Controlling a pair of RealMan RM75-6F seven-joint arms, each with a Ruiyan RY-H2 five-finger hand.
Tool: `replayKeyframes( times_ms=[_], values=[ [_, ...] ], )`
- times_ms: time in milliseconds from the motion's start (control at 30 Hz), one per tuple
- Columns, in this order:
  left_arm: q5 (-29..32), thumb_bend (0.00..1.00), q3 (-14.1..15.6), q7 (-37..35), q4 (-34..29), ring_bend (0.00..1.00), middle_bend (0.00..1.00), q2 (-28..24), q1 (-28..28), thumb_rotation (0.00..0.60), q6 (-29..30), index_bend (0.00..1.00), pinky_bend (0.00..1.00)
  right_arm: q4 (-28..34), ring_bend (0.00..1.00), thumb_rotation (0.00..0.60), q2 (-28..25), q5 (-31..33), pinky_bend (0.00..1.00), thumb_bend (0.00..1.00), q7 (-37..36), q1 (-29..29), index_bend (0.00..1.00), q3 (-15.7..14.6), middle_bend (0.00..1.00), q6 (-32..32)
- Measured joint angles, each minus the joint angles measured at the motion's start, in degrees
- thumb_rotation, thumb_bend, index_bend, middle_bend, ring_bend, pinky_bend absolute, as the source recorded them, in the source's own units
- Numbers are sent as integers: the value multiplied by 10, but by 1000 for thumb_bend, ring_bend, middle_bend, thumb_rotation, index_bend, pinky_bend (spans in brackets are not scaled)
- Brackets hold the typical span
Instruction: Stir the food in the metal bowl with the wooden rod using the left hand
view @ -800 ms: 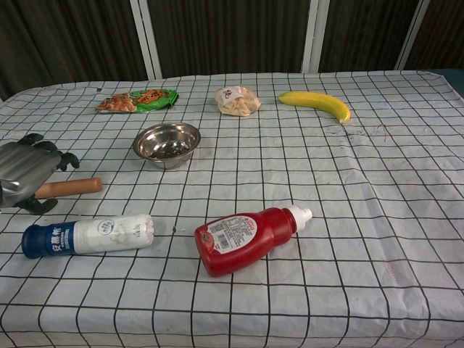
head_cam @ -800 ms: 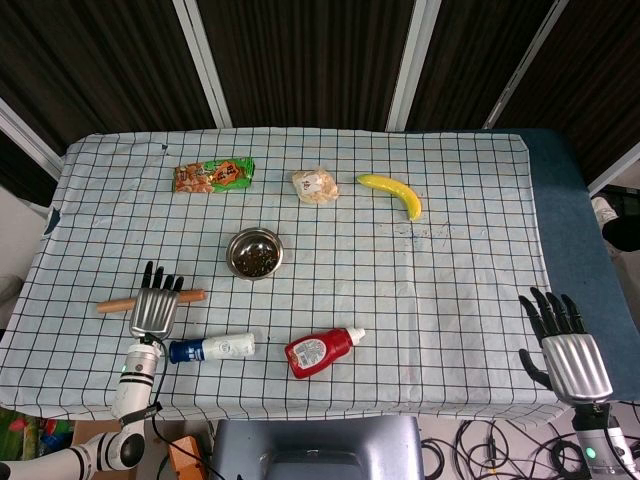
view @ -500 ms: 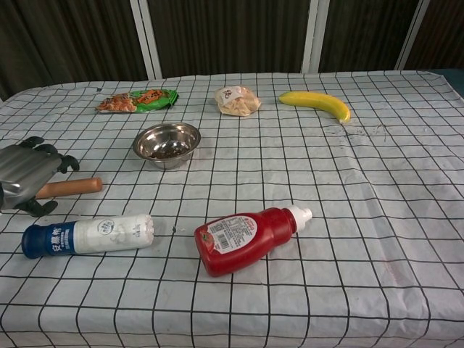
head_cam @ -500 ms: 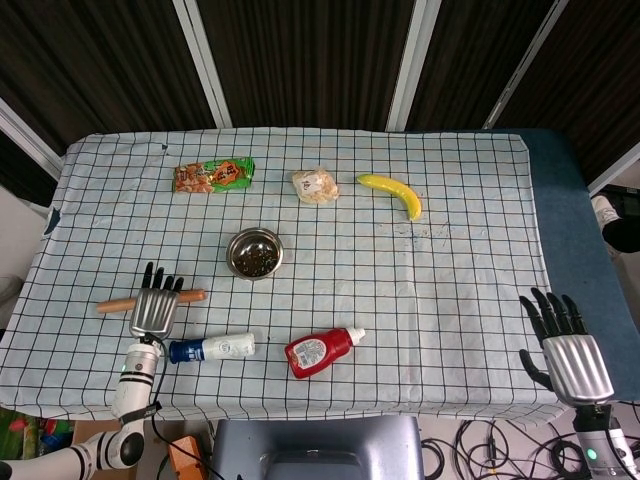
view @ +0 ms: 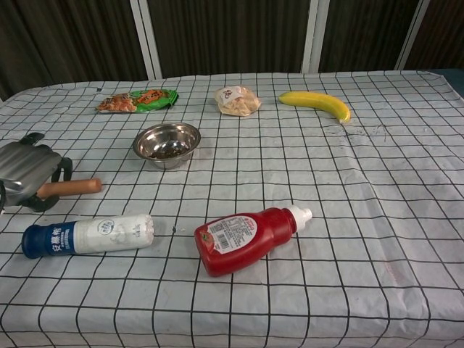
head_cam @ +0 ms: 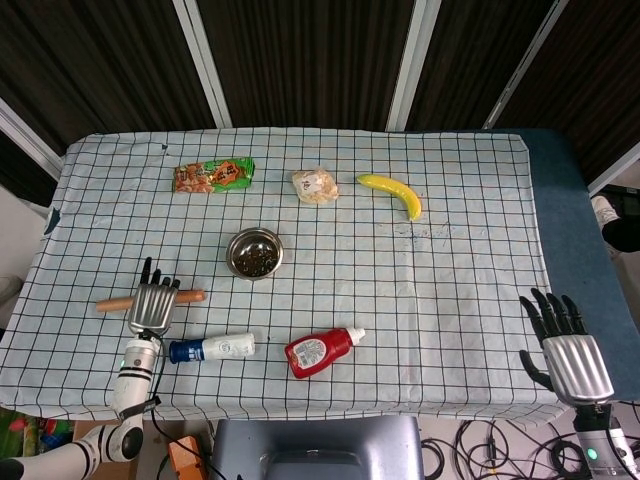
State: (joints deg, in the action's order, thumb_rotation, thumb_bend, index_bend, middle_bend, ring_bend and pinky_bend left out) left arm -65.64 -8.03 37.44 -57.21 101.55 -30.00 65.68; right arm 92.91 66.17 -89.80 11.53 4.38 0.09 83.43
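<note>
Left hand (head_cam: 153, 306) sits over the rod (head_cam: 190, 295), fingers curling down around it; can't tell if the grip is closed. Rod lies flat, long axis left-right. Bowl (head_cam: 254, 252) is up and to the right of the hand. Right hand (head_cam: 566, 350) far off, fingers spread, empty.

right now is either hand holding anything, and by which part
The left hand lies over the middle of the wooden rod, but a closed grip cannot be told. The right hand holds nothing.
</note>
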Motion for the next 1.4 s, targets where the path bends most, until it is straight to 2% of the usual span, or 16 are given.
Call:
replayKeyframes(
  times_ms=[133, 300, 500, 667, 867, 1000, 1200, 1400],
  values=[
    [-1, 357, -1, -5, 4, 244, 473, 0, -1, 600, -5, 496, 25, 1, 0, 600, 0, 2, 0, 314, 0, 0, 0, 1, 0, -1],
    [-8, 369, -2, -17, 5, 307, 590, -2, -2, 600, -3, 602, 33, 1, 0, 600, 0, 4, 0, 314, 3, 1, 0, 1, 0, -4],
    [-48, 462, -1, -59, 24, 451, 772, 2, -1, 600, 38, 742, 183, 2, 0, 600, 1, 5, 0, 314, 4, 1, 0, 1, 0, -4],
    [-82, 466, -1, -133, 47, 456, 798, 10, 1, 600, 76, 750, 202, 2, 0, 600, 0, 5, 0, 314, 3, 0, 0, 1, 0, -3],
    [-116, 456, -16, -297, 83, 492, 781, 29, 4, 600, 143, 744, 278, 3, 0, 600, 0, 4, 0, 313, 4, 0, 0, 1, 0, -4],
    [-121, 455, -36, -459, 102, 464, 757, 46, 8, 600, 173, 730, 271, 3, 0, 600, 1, 6, 0, 314, 6, 1, 0, 1, 0, -7],
    [-112, 461, -67, -692, 133, 379, 711, 72, 21, 600, 186, 725, 158, 3, 0, 600, 2, 5, 0, 314, 6, 0, 0, 1, 0, -5],
    [-87, 462, -100, -842, 168, 363, 695, 96, 36, 600, 170, 725, 148, 3, 0, 600, 2, 5, 0, 314, 7, 1, 0, 0, 0, -8]
  ],
)
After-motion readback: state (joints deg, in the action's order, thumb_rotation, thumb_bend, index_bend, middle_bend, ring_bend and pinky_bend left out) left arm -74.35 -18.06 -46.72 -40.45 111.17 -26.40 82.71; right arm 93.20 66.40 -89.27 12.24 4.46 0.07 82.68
